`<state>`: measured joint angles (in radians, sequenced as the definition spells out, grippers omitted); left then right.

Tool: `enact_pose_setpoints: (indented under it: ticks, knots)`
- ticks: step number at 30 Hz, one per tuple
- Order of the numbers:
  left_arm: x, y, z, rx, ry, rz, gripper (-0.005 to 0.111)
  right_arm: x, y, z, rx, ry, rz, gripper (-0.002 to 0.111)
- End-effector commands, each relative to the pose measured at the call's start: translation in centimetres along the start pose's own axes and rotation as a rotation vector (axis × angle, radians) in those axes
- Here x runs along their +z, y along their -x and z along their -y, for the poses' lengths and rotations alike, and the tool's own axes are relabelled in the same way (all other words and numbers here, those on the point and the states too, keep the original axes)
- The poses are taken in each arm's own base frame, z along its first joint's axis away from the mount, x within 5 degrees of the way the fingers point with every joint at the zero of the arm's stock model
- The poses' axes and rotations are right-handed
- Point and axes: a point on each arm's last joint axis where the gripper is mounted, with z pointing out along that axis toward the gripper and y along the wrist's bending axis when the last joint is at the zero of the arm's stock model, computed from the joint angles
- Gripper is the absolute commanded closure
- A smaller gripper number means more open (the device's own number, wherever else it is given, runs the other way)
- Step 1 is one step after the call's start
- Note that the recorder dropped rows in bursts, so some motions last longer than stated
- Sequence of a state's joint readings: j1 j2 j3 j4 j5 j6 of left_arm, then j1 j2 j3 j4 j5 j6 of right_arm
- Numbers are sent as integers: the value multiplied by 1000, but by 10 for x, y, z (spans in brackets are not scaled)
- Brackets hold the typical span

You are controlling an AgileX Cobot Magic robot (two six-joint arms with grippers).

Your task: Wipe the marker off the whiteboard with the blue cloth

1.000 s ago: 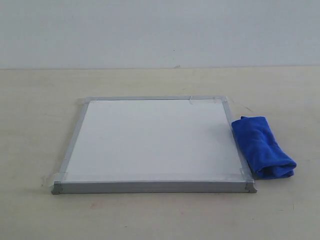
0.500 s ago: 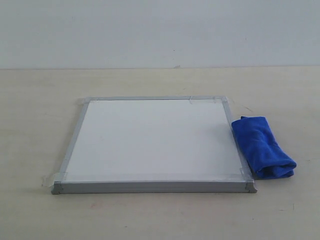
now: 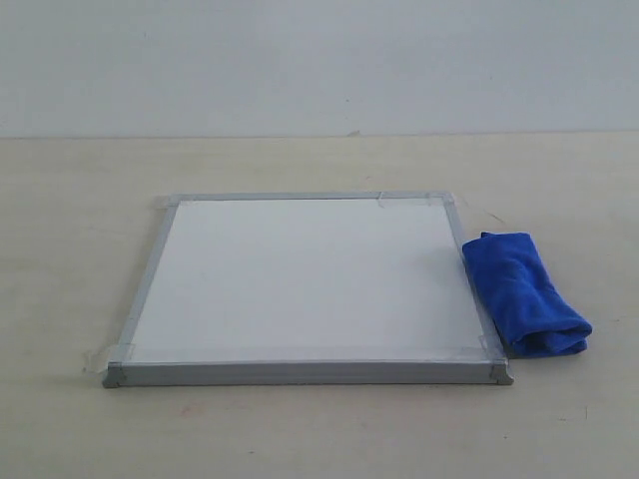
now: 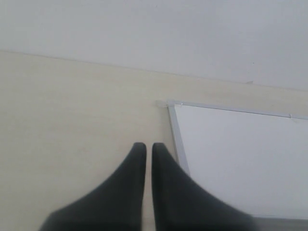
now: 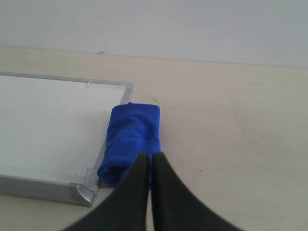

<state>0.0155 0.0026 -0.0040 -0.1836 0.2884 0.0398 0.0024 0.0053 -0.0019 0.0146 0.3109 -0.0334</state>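
Observation:
The rectangular whiteboard (image 3: pixel 310 284) lies flat on the table with its silver-grey frame and taped corners; no red marker line shows on its white face in any view. The folded blue cloth (image 3: pixel 525 293) rests on the table against the board's right edge. Neither gripper appears in the exterior view. In the left wrist view my left gripper (image 4: pixel 145 147) is shut and empty, above bare table beside the whiteboard's (image 4: pixel 240 159) frame. In the right wrist view my right gripper (image 5: pixel 148 156) is shut and empty, hovering just short of the blue cloth (image 5: pixel 132 139), near the whiteboard's (image 5: pixel 48 120) corner.
The pale wooden table (image 3: pixel 319 429) spreads around the board on all sides. A plain light wall (image 3: pixel 319 60) stands behind the table's far edge.

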Motion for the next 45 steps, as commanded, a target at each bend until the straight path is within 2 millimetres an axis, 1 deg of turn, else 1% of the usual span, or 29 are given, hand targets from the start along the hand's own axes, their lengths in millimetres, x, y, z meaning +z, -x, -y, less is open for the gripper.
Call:
enact_pose_setpoints:
  ticks: [1, 45]
  knots:
    - [0, -1, 0, 8, 4, -2, 102, 0, -2, 0, 29, 1, -11, 108]
    - [0, -1, 0, 8, 4, -2, 102, 0, -3, 1, 47, -27, -29, 108]
